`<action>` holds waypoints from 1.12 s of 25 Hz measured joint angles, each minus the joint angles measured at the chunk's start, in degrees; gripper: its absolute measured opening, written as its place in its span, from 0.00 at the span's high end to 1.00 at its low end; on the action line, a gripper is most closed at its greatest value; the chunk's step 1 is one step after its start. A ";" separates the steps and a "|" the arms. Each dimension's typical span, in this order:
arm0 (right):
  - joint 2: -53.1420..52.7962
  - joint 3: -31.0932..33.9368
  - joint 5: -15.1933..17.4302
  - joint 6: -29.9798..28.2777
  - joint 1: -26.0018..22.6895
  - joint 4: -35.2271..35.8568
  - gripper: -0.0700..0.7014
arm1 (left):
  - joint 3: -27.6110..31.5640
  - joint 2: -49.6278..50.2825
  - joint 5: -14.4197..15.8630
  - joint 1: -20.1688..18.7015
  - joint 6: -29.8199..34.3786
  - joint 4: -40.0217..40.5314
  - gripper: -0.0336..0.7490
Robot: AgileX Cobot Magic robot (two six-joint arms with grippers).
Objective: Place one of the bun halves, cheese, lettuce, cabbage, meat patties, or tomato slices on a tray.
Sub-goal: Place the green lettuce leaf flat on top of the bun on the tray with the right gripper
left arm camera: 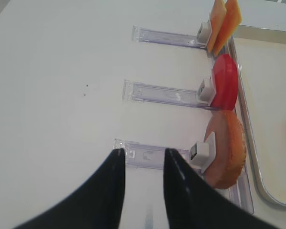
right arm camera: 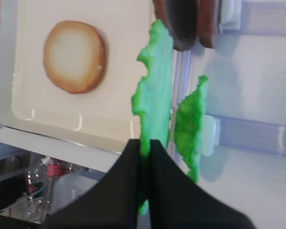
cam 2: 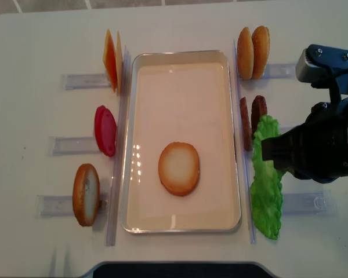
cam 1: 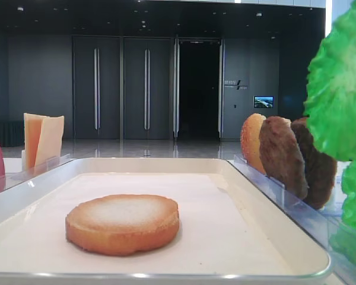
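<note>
The right tool (right arm camera: 145, 148) is clamped on a lettuce (right arm camera: 155, 90) leaf's edge, holding it upright beside the tray (cam 2: 232, 223), near the patties (cam 2: 252, 116), probably ready to carry across. One bun half (cam 2: 178, 168) already lies flat in the tray. The left tool (left arm camera: 142, 157) hovers apart over the tabletop (left arm camera: 62, 71), idle.

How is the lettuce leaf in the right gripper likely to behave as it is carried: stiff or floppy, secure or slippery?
The lettuce stands upright above the right gripper without drooping, so it probably keeps its shape. It looks thin, so likely light. The pinch sits near one edge, so it might swing or slip.
</note>
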 joint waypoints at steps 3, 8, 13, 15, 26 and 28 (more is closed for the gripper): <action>-2.18 0.00 -3.48 -5.58 0.00 6.29 0.87 | 0.00 0.00 0.00 0.00 0.00 0.00 0.68; -1.76 0.00 -10.21 -20.88 0.00 23.29 0.87 | 0.00 0.00 0.00 0.00 0.00 0.00 0.68; 2.56 0.00 -12.18 -36.52 0.00 39.01 0.87 | 0.00 0.00 0.00 0.00 0.00 0.00 0.68; 5.23 0.00 -12.12 -41.37 0.00 44.09 0.87 | 0.00 0.00 0.00 0.00 0.00 0.00 0.68; 19.66 0.00 -11.17 -63.33 1.34 62.93 0.87 | 0.00 0.00 0.00 0.00 0.00 0.00 0.68; 22.22 0.00 -10.81 -66.25 1.34 65.50 0.87 | 0.00 0.00 0.00 0.00 0.00 0.00 0.68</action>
